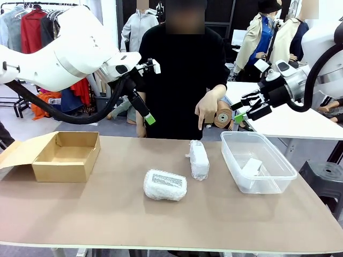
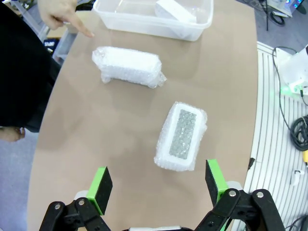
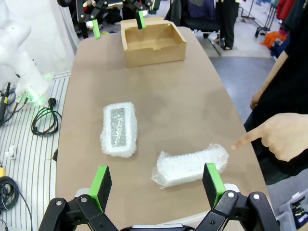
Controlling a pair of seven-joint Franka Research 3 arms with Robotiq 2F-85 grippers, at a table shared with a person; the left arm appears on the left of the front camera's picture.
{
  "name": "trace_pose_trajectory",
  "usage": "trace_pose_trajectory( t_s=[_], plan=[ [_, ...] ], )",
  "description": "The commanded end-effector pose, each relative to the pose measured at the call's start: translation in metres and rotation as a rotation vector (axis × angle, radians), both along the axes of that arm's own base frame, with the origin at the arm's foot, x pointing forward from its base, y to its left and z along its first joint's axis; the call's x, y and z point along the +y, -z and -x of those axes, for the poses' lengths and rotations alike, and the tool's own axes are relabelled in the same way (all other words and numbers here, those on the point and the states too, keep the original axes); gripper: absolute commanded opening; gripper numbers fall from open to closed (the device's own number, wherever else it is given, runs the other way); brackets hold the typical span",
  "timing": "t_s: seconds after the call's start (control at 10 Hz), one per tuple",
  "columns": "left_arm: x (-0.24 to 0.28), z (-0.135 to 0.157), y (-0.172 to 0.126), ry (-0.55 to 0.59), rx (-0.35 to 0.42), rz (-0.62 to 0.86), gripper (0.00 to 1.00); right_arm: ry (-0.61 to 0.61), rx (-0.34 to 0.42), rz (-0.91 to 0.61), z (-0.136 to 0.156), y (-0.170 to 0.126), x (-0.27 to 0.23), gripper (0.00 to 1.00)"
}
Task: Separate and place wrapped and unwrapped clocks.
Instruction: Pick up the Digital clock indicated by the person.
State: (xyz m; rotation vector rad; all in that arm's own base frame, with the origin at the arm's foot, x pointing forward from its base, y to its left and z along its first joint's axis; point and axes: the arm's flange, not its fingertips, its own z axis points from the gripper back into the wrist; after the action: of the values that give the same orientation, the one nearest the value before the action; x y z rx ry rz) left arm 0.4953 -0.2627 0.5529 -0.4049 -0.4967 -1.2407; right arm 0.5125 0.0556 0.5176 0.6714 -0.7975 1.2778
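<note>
Front view: grey-faced bundle (image 1: 165,184) and plain bundle (image 1: 199,159) lay mid-frame; bare clock (image 1: 251,166) sat in tub (image 1: 230,155) at right. Both empty: left gripper (image 2: 158,183) and right gripper (image 3: 156,184) gaped wide. Wrap looked soft, light and slippery, so pinch across the short width.

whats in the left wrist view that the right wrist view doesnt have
Left wrist, not right wrist: the clear plastic bin holding the bare white clock. Right wrist, not left wrist: the cardboard box and the right end effector, open. Both: the grey-faced wrapped clock, the other wrapped clock, the person's pointing hand, and the open left end effector.
</note>
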Motion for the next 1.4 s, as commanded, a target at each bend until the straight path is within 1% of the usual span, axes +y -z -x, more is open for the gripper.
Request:
trace_pose_trajectory(
  t_s=[0.0,1.3],
  plan=[
    [0.0015,0.0020,-0.0010,-0.012,0.000,-0.008,1.00,0.018,-0.006,-0.001,-0.0011,-0.0002,0.0032,1.00],
    [0.0015,0.0020,-0.0010,-0.012,0.000,-0.008,1.00,0.018,-0.006,-0.001,-0.0011,-0.0002,0.0032,1.00]
  ],
)
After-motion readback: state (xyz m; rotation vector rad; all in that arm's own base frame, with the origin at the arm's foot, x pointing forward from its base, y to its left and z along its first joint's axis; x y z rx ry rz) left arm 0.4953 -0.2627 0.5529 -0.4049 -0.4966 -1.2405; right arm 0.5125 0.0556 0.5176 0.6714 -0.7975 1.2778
